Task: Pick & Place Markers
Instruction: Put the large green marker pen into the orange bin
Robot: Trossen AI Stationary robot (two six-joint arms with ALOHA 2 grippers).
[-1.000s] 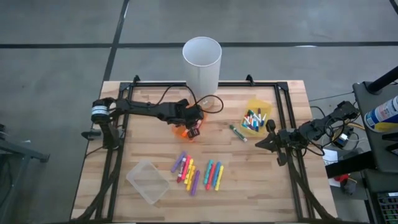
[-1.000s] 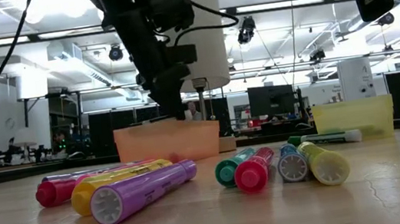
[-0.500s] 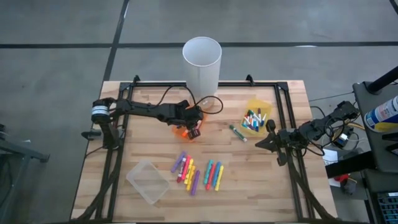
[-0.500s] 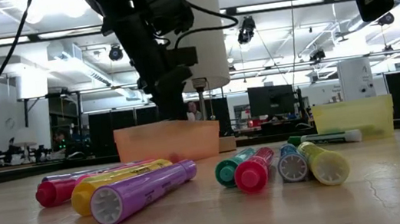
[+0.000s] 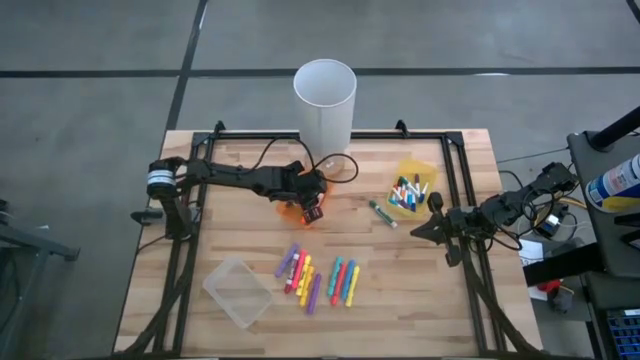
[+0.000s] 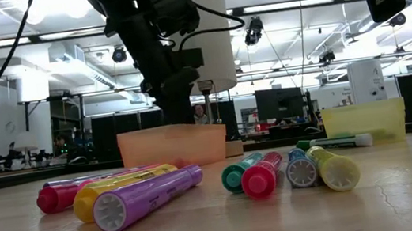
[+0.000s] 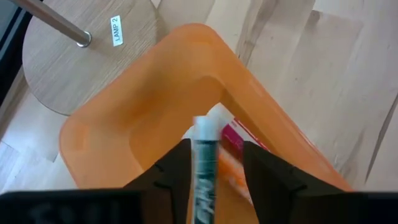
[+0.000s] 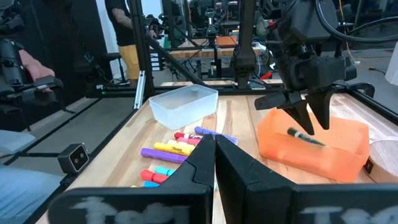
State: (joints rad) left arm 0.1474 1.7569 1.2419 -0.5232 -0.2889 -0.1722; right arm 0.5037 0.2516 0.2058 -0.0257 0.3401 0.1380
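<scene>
The left end effector [image 8: 309, 111] is hovering over the orange bin [image 8: 314, 149] with fingers apart, a green marker [image 8: 303, 136] lying inside, while the right end effector [image 5: 432, 229], fingers together, is waiting at the desk's [image 5: 230, 225] right edge.

Bare tabletop [image 5: 230, 225] lies open between the orange bin [image 5: 293, 208] and the clear bin [image 5: 238, 291]. The loose markers [image 5: 318, 280] block the front middle. The tall white cylinder [image 5: 324, 100] closes the far edge. The left gripper [image 5: 311, 203] fills the space above the orange bin.
</scene>
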